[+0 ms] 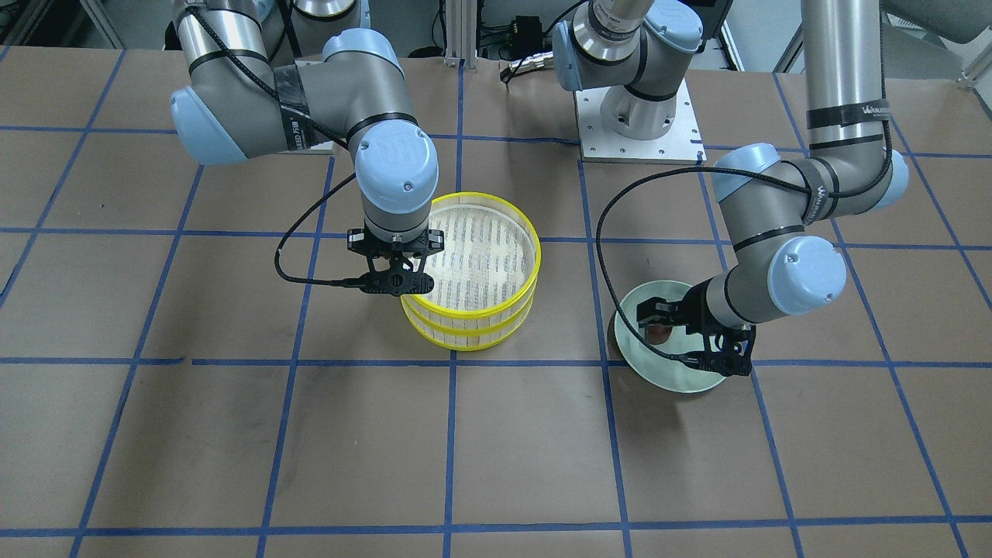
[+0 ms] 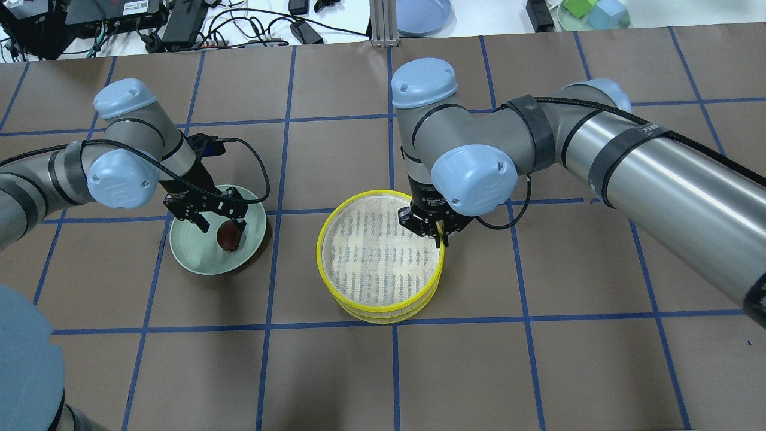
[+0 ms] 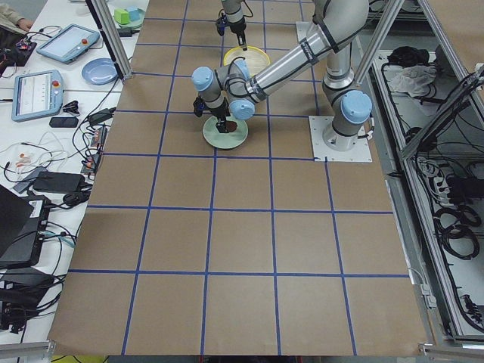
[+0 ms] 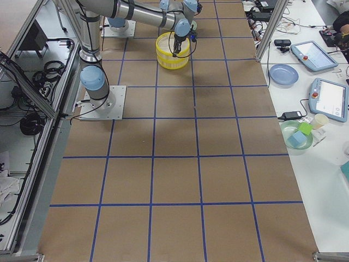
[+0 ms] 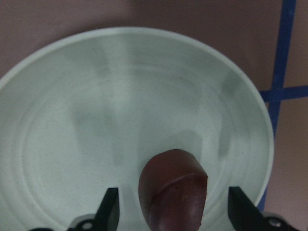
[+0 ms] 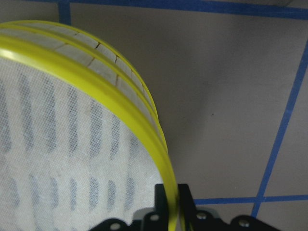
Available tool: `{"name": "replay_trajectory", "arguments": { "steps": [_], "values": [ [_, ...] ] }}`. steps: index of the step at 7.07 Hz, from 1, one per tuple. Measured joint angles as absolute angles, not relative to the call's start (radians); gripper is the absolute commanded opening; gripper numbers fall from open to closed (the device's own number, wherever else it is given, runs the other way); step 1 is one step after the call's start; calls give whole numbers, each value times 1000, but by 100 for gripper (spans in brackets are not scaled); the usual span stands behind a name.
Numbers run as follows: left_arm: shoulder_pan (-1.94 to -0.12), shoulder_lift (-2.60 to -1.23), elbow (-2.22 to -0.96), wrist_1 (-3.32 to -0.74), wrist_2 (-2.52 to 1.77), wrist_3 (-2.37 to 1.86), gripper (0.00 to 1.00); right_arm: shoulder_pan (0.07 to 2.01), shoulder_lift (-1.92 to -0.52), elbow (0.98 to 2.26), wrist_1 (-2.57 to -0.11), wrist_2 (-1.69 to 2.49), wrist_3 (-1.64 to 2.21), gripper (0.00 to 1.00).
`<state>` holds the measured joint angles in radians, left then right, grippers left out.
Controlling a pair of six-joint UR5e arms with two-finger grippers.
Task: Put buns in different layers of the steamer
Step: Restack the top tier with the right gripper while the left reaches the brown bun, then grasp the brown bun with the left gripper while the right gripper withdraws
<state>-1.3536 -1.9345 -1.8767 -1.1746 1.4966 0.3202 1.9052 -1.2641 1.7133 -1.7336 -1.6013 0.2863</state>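
Note:
The dark reddish-brown bun [image 2: 228,237] lies on the pale green plate [image 2: 194,254]. My left gripper [image 2: 220,225] is open and low over the plate. In the left wrist view its fingers [image 5: 111,202] stand either side of the bun [image 5: 173,190] without touching it. The two steamer layers are stacked, top layer [image 2: 374,257] on lower layer [image 2: 383,315], and the top layer's base is bare. My right gripper [image 2: 441,237] is shut on the top layer's yellow rim [image 6: 144,130] at its right side. The pale cream-yellow bun is out of view.
A blue plate [image 2: 422,15] and a green dish of blocks [image 2: 592,15] sit beyond the table's far edge, with cables. The left arm's base plate [image 1: 639,116] is near the robot. Brown table with a blue tape grid [image 2: 395,371] surrounds the stack.

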Motion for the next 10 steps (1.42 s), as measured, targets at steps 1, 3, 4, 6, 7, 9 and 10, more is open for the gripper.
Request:
{"name": "replay_trajectory", "arguments": {
  "steps": [1,3,4,6,7,9,10],
  "values": [
    [-1363,-1938,-1879,-1170,1497,325,16,1905,-1268,1710,-1733,-1604,285,100],
    [-1368,-1942,-1882,-1169,1502,390,0,1875,-1296,1670,-1724,-1607,260,100],
    [-1369,-1942,-1880,-1168,1519,420,0,1831,-1329,1611,-1685,-1604,237,100],
    [-1377,-1919,-1865,-1165,1569,443,0,1746,-1409,1453,-1512,-1602,212,100],
    [-1381,-1896,-1841,-1175,1577,445,0,1716,-1442,1407,-1442,-1603,192,100],
    [-1411,-1833,-1760,-1266,1593,444,0,1622,-1488,1402,-1410,-1591,43,100],
    [-1441,-1799,-1708,-1324,1613,439,0,1598,-1504,1421,-1442,-1583,5,100]
  ]
}}
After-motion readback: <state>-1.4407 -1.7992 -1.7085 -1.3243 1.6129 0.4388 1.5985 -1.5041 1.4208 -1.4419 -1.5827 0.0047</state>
